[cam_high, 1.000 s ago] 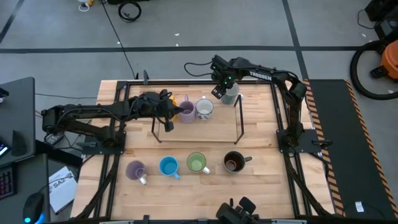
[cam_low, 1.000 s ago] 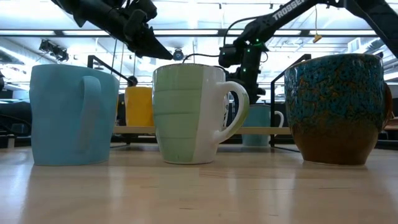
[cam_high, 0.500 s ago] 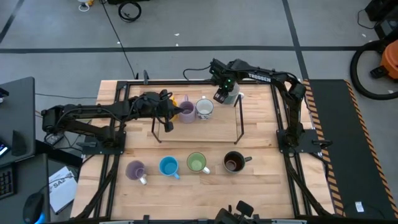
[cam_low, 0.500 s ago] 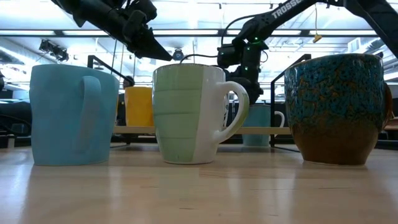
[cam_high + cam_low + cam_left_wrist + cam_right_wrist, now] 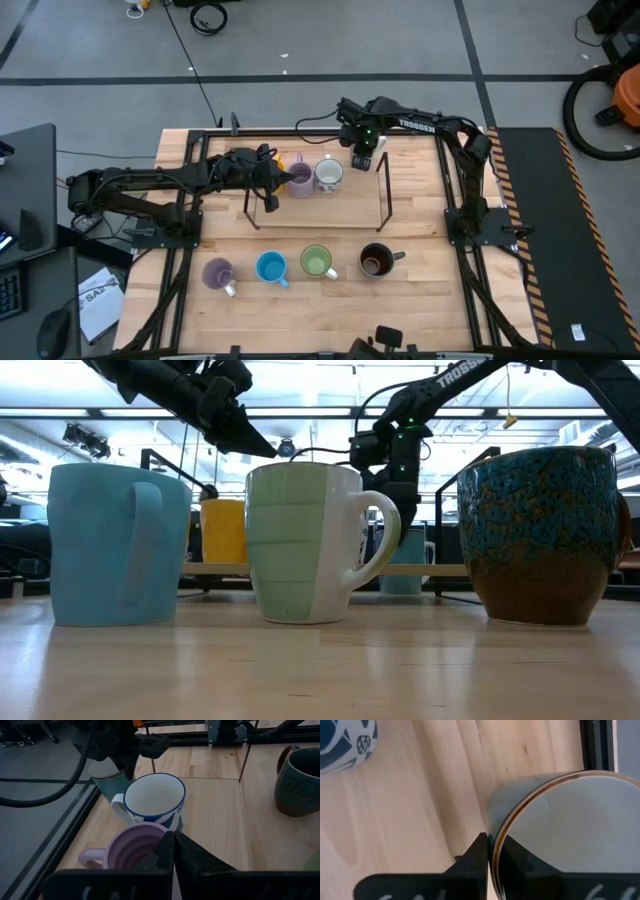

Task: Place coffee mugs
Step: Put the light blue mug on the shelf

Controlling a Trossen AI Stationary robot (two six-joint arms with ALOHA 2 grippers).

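4 mugs stand in a row along the table's near side in the high view: lavender mug (image 5: pixel 217 273), bright blue mug (image 5: pixel 270 267), light green mug (image 5: pixel 317 262) and dark brown-black mug (image 5: pixel 376 261). In the low view the lavender one falls outside the picture, and the other 3 fill it, blocking most of what lies behind.

At the far side, by the black wire frame (image 5: pixel 383 192), the right gripper (image 5: pixel 362 160) is clamped on the rim of the pale white-teal mug (image 5: pixel 555 825). The right wrist view shows the 2 fingers pinching the mug's wall, 1 inside and 1 outside. From above, the gripper hides nearly all of that mug; in the low view only its lower body shows behind the green mug's handle.

The left gripper (image 5: pixel 173 851) hangs over the purple mug (image 5: pixel 135 847), fingers pressed together with nothing between them. The white patterned mug (image 5: pixel 155 800) stands just beside the purple one. The yellow mug (image 5: pixel 224 530) is mostly hidden from above by the left arm.
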